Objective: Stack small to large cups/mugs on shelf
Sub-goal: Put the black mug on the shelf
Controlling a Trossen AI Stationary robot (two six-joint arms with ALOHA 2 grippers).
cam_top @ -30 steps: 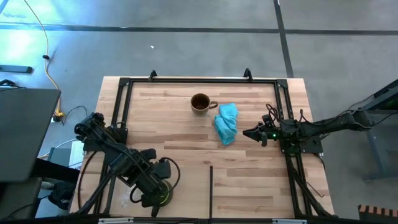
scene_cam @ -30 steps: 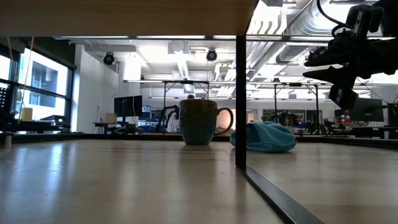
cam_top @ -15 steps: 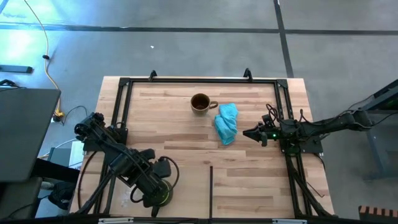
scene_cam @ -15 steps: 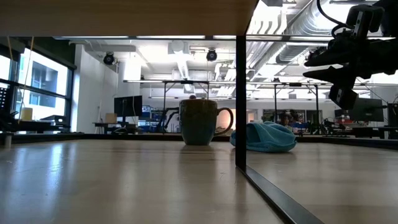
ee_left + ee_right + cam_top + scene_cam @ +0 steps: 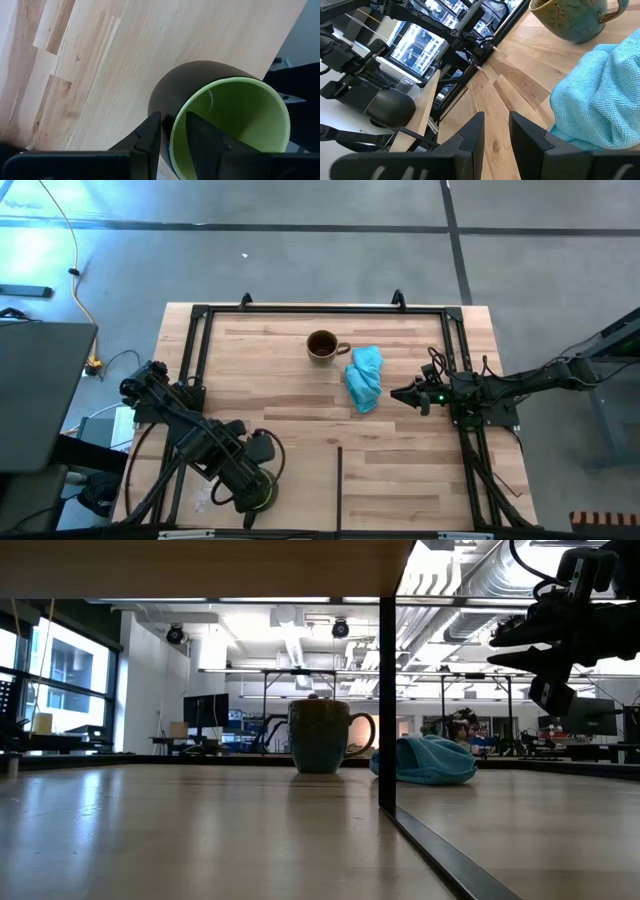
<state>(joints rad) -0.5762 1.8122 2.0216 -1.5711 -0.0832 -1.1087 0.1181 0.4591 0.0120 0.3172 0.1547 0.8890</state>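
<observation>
Green mug (image 5: 225, 125) rim between nearly closed left fingers (image 5: 148, 137).

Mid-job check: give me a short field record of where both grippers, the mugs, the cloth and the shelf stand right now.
left gripper: near left of the table, slightly open around the rim of the green-lined dark mug
right gripper: hovering at the table's right side, empty, fingers slightly apart, pointed at the cloth
brown glazed mug with handle: upright on the pale wooden table top, far middle
light-blue cloth: crumpled just right of the brown mug
clear cup: not clearly visible
stacking: not yet started
</observation>
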